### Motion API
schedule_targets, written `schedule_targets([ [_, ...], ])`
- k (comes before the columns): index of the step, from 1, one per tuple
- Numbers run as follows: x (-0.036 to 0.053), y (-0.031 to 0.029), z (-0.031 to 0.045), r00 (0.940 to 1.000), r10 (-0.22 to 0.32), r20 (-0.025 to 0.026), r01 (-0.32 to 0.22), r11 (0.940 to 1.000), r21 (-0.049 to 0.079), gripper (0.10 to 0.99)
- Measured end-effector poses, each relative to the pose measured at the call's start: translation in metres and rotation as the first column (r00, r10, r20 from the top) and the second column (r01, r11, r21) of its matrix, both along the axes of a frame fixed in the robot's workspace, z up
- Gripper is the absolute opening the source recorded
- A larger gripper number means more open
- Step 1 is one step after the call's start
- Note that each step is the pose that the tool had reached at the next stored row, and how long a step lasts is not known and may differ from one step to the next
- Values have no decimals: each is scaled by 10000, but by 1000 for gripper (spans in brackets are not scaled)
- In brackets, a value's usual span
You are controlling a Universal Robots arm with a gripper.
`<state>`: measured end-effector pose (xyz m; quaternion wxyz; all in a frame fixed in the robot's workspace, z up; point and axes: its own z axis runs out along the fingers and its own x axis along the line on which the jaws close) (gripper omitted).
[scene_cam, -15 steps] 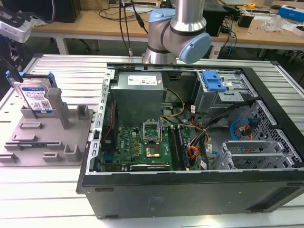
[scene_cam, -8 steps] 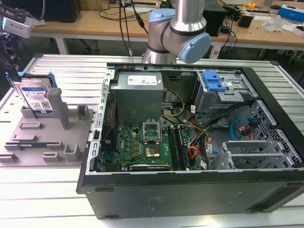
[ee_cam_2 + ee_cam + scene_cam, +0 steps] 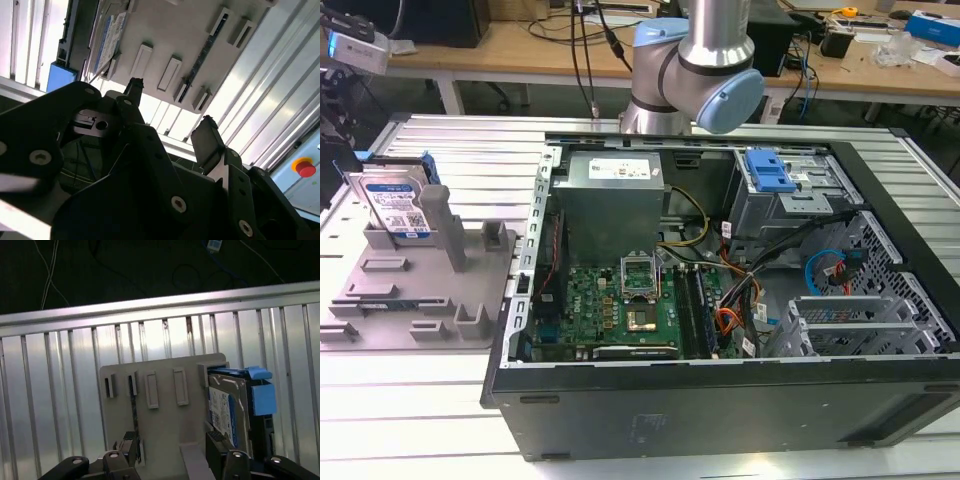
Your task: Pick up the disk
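Observation:
The disk stands on edge in a grey slotted holder at the exterior view's left, silver with a white-and-blue label and blue rails. In the first wrist view the disk sits at one end of the holder plate, off to the side of my gripper. My gripper is open, its two black fingertips well apart with nothing between them, hovering above the holder plate. The disk lies beyond one fingertip, untouched.
An open computer case takes up the middle and right of the ribbed metal table, with a grey power-supply box, a motherboard and a blue caddy inside. The arm's joint rises behind the case.

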<state>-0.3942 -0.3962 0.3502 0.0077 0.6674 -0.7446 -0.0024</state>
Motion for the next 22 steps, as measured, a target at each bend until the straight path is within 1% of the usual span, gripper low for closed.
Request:
schedule_targets([
  [2, -1, 8, -1, 10000, -2, 2, 2, 10000, 0, 663],
  [3, 0, 43, -1, 10000, 0, 2, 0, 10000, -36, 663],
  [4, 0, 101, 0, 10000, 0, 1, 0, 10000, -78, 663],
  [5, 0, 142, 0, 10000, -1, 0, 1, 9999, -105, 663],
  [6, 1, 225, 0, 10000, 1, 1, -1, 9999, -157, 663],
  [8, 0, 315, 0, 10000, -1, 0, 1, 9998, -208, 663],
  [9, 0, 381, 0, 10000, 1, 0, -1, 9997, -247, 663],
  [10, 0, 427, 0, 10000, 1, 0, -1, 9996, -277, 663],
  [11, 0, 491, 0, 10000, -2, 0, 2, 9995, -319, 663],
  [12, 0, 533, 0, 10000, 0, 1, 0, 9994, -346, 663],
  [13, 0, 627, 0, 10000, 0, 0, 0, 9992, -393, 663],
  [15, -1, 780, 0, 10000, 1, -1, -1, 9991, -422, 663],
  [17, -9, 860, -2, 10000, 19, 2, -19, 9991, -432, 663],
  [18, -38, 880, -2, 10000, 27, 6, -26, 9990, -440, 663],
  [19, -53, 881, -3, 10000, 26, 16, -26, 9990, -444, 663],
  [20, -53, 882, -3, 10000, 31, 17, -31, 9990, -445, 663],
  [22, -55, 904, -4, 9999, 101, 17, -100, 9989, -448, 663],
])
